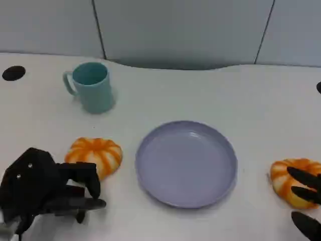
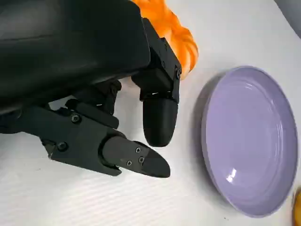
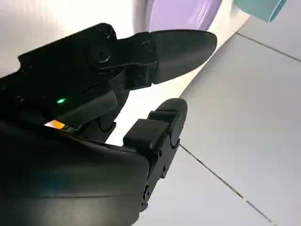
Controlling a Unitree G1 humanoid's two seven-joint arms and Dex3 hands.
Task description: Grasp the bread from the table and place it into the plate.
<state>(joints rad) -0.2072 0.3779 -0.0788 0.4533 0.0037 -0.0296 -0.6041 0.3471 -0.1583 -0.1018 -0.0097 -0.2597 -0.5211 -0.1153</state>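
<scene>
The right hand [image 1: 305, 201] was cut off by the picture's edge, fingertips over the right bread [image 1: 293, 182]; it was open and not gripping. The left hand [image 1: 47, 188] covered a small part of the left bread [image 1: 95, 154], fingers nearly shut, holding nothing. Both breads lay on the white tabletop [image 1: 210, 93] beside the purple plate [image 1: 186, 162]; being round, they showed no long axis.
</scene>
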